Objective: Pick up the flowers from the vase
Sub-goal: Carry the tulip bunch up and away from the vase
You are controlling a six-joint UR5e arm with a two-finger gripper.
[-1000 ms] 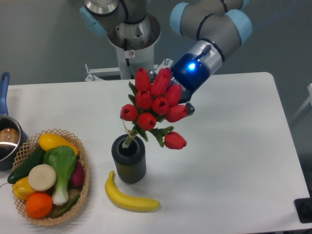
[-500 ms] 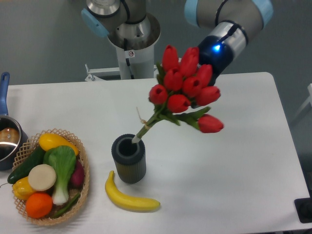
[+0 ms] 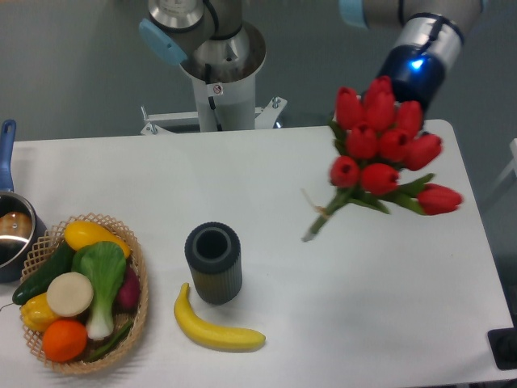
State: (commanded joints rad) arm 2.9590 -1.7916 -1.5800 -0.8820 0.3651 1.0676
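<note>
One white table (image 3: 266,174) fills most of the view, and the grey arm (image 3: 420,40) reaches in over its far right corner from above. Right under that arm's blue-lit wrist hangs the flowers (image 3: 381,153), a bunch of red tulip buds with green leaves, up in the air and well clear of the tabletop! The tied stems point down and to the left, their cut end hanging free over the table, well apart from the vase. The gripper (image 3: 401,121) sits behind the buds, so its fingers are hidden; how far they are closed cannot be made out, though the bunch hangs from that spot with nothing else touching it.

Over on the left, a woven basket (image 3: 137,279) holds a heap of produce: a green leafy vegetable, a yellow squash, a dark cucumber, an orange and a pale round slice. At the far left edge a metal pot (image 3: 12,234) with a blue handle is cut off by the frame.

Near the front centre stands the vase (image 3: 213,263), dark, ribbed, upright, with its round mouth open and nothing in it. Just beside its base, to the front right, lies a yellow banana (image 3: 214,327), curved along the table.
</note>
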